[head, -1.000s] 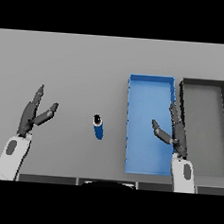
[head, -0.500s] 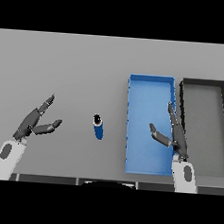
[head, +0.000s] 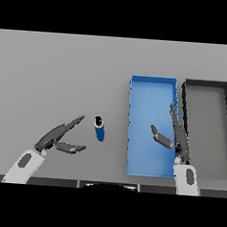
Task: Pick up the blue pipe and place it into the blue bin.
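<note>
Blue pipe (head: pixel 100 129) stands on the grey worktop (head: pixel 51 72), left of the blue bin (head: pixel 153 85). The left robot hand (head: pixel 59 137) hangs just beside it, fingers spread and holding nothing. A good grasp means sliding rightward, thumb and fingers either side, without tipping it. The right robot hand (head: pixel 175 137) hovers open over the bin.

Blue pipe (head: pixel 100 129) standing on table, left of empty blue bin (head: pixel 153 80), apart.

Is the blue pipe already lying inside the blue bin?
No, the blue pipe stands on the grey table, left of the blue bin and apart from it.
</note>
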